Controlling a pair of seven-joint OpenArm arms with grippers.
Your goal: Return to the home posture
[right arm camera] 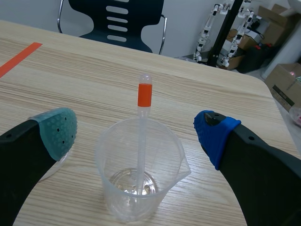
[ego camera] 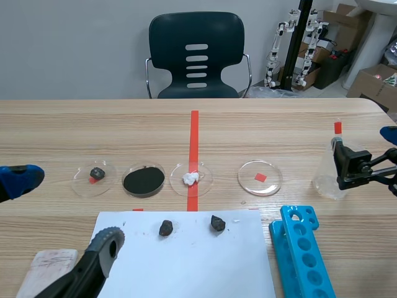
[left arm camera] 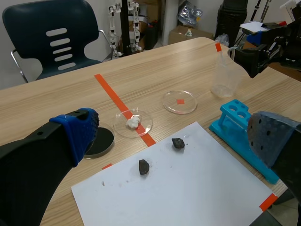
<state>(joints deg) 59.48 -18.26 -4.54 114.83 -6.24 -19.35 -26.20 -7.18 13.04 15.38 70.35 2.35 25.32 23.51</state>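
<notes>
My left gripper is open and hangs above the near left of the table, over the white paper; its blue and grey fingers are spread wide with nothing between them. In the scene view, the left gripper sits low at the left. My right gripper is open at the far right of the table. A clear beaker holding an orange-banded pipette stands between its pads without touching them. The scene view shows this beaker beside the right arm.
Two dark rocks lie on the white paper. Behind it stand several petri dishes, one holding black powder. A blue tube rack lies at the right. A pale block sits at the near left and a chair stands beyond the table.
</notes>
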